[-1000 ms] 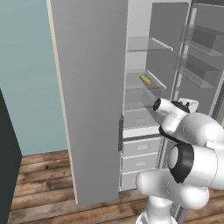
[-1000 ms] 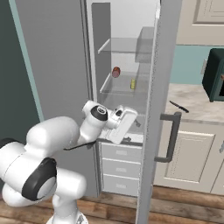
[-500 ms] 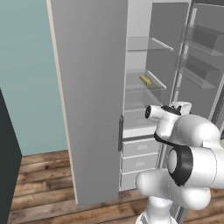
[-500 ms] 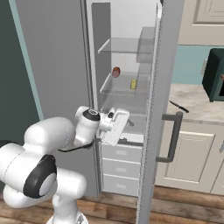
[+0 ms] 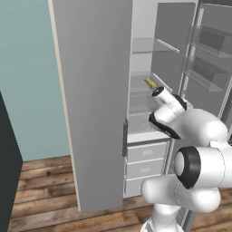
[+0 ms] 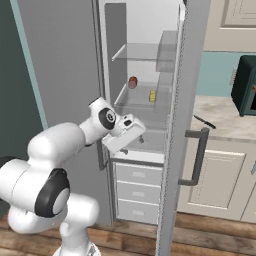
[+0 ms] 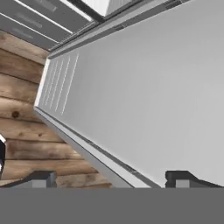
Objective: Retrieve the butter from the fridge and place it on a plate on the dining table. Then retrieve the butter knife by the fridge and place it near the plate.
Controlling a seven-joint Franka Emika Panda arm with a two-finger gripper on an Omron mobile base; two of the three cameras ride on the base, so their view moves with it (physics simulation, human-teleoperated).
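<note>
Since the earlier frame, gripper has risen slightly; fingers spread, empty. Butter lies at 11 o'clock on the fridge shelf.

Even, flat rendered light, soft shadows, slightly blurry.

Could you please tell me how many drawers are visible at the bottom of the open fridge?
3, stacked below the shelves: top drawer, middle drawer, bottom drawer; the arm may hide more.
</note>
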